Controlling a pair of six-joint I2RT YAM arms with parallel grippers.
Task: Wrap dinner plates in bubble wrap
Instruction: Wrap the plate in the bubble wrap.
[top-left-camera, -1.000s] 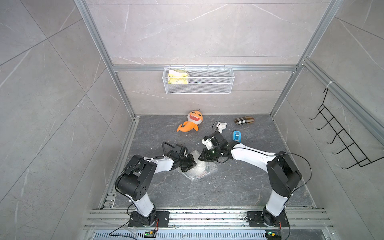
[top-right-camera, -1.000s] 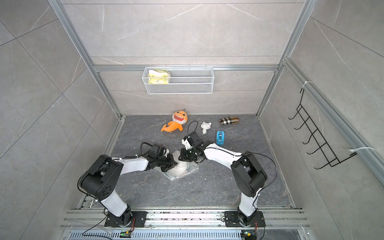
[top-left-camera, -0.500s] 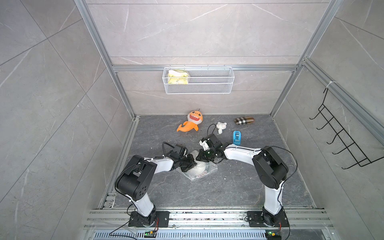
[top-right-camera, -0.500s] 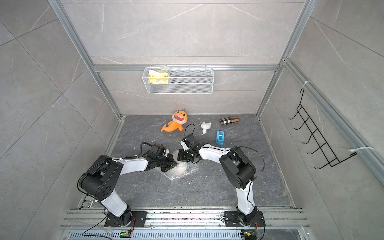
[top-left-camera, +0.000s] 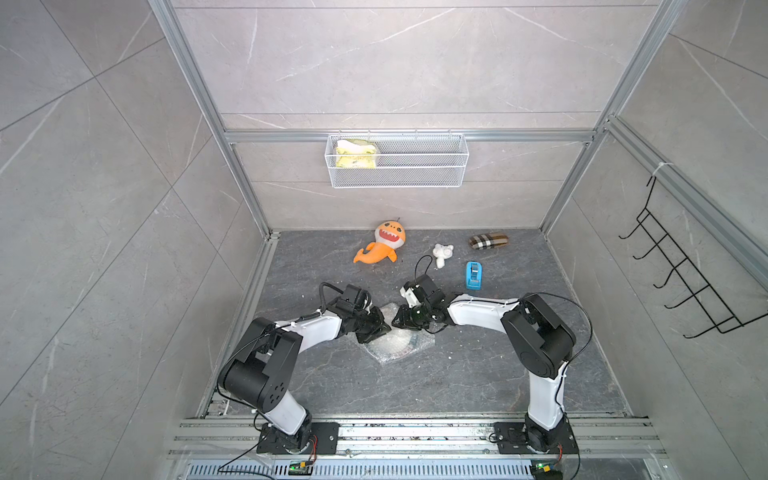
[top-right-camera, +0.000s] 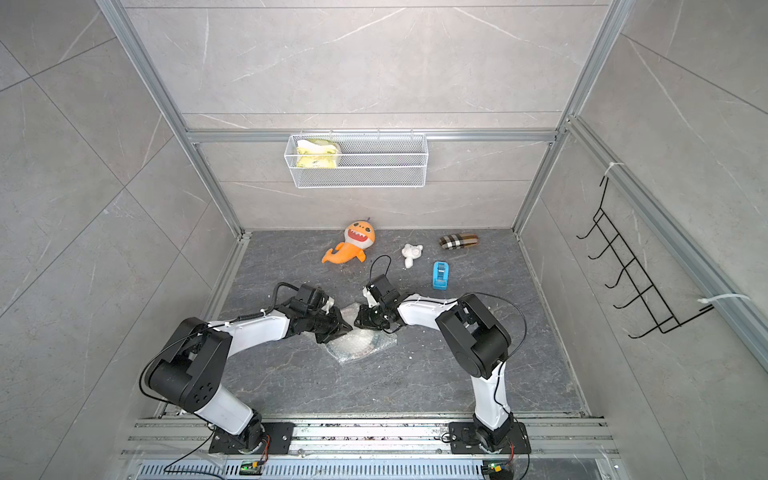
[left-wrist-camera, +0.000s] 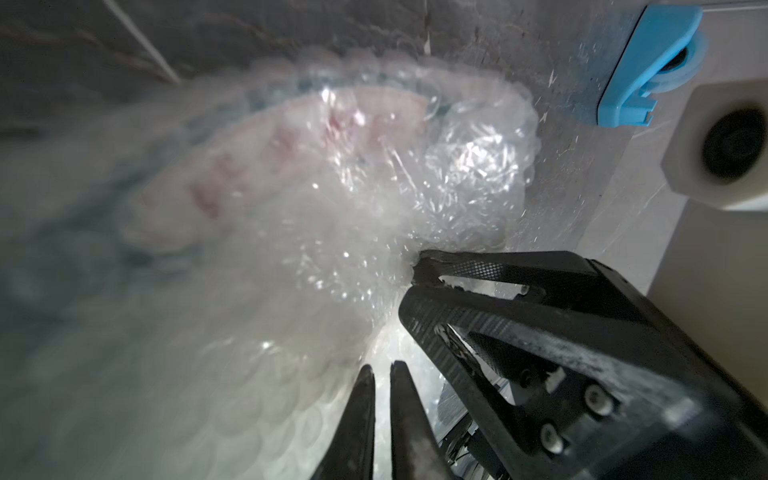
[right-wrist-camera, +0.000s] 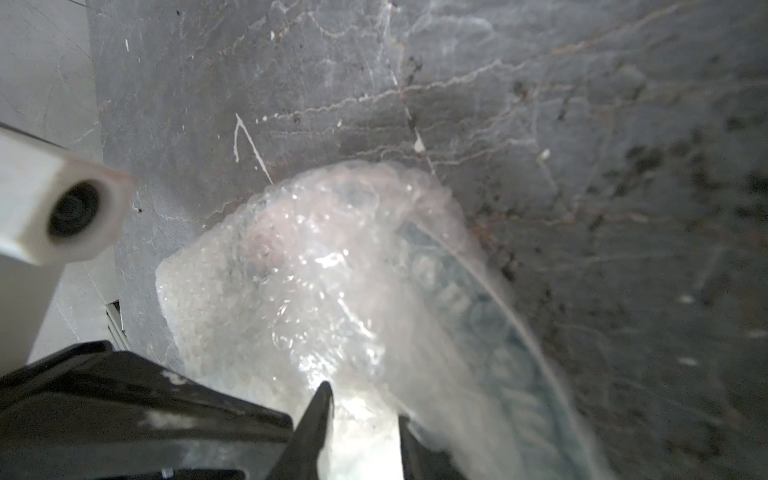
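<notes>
— Right wrist view: where is the dinner plate (right-wrist-camera: 453, 291)?
— On the grey floor (right-wrist-camera: 623, 124), under folded bubble wrap (right-wrist-camera: 291, 270); its dark lettered rim shows through.
— And the right gripper (right-wrist-camera: 363, 403)?
— Jaws apart, film in the gap.
— The left gripper (left-wrist-camera: 380, 370)?
— Barely a slit apart at the wrap; pinching or not, I cannot tell. Both grippers nearly meet over the wrap in both top views.

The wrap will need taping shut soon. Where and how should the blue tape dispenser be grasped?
Grip the blue tape dispenser across its flat side faces, mid-body, likely straight down from above: it stands alone, narrow, its length running away from the robot, with room on both sides.
</notes>
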